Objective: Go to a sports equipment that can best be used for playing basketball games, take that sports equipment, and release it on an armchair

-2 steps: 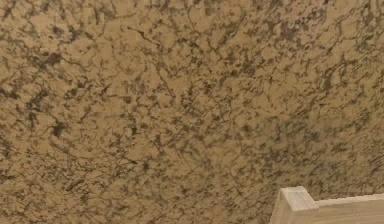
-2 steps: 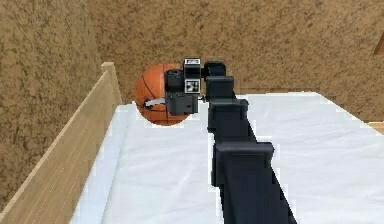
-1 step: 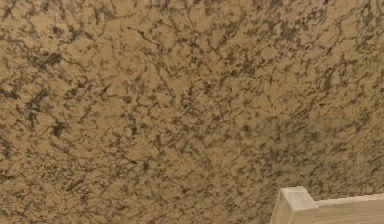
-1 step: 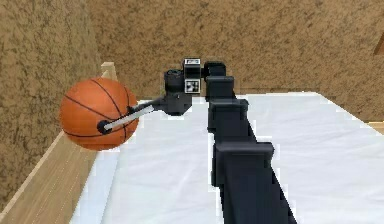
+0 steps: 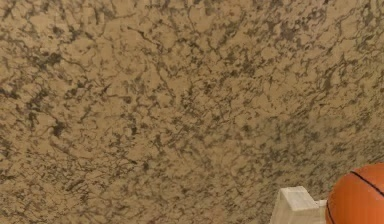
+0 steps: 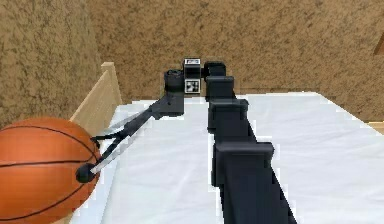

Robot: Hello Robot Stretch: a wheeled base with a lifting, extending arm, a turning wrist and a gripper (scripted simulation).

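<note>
Arm side view: arm (image 6: 240, 150) reaches across white bed (image 6: 320, 140) so the pincer (image 6: 90, 157) meets the basketball (image 6: 40, 170) at eight o'clock, likely to take it; whether it grips, or how wide it stands, I cannot tell.

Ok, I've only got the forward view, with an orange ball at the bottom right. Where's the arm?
Observer: The arm reaches out across a white surface.
Operator: And the gripper?
Observer: The gripper ends at the ball. I can't tell whether it holds it.
Operator: What's next to that surface?
Observer: A wooden board runs along its edge, at the arm side view's left.
</note>
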